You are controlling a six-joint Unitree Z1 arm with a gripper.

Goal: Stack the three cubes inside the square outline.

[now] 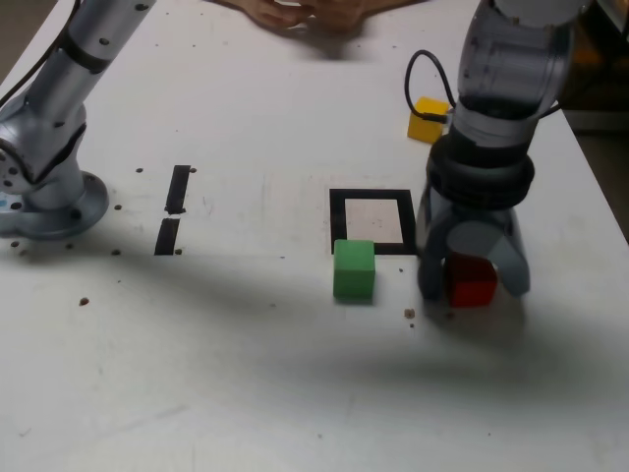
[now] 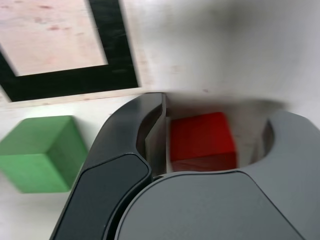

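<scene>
Exterior view: my gripper point(image 1: 473, 283) is down at the table w/ the red cube point(image 1: 472, 280) right between my two fingers. The jaws are open wider than the cube. I can't tell from here if either finger touches it. The red cube sits just off the square outline point(image 1: 371, 222), past its corner on the exterior view's right. The green cube point(image 1: 354, 269) is at the outline's near edge, just short of the tape. The yellow cube point(image 1: 428, 119) is well beyond the outline, partly behind my arm. Nothing is inside the outline yet, so I think the red one goes first. A person's hands point(image 1: 295, 12) are cut off at the far edge.

Wrist view: red cube point(image 2: 202, 141) is in my gap, close to one finger point(image 2: 150, 131), w/ a gap to the other. Not squeezed yet. The pic is blurry. Green cube point(image 2: 40, 152) is by the outline point(image 2: 107, 50), which is only partly seen.
</scene>
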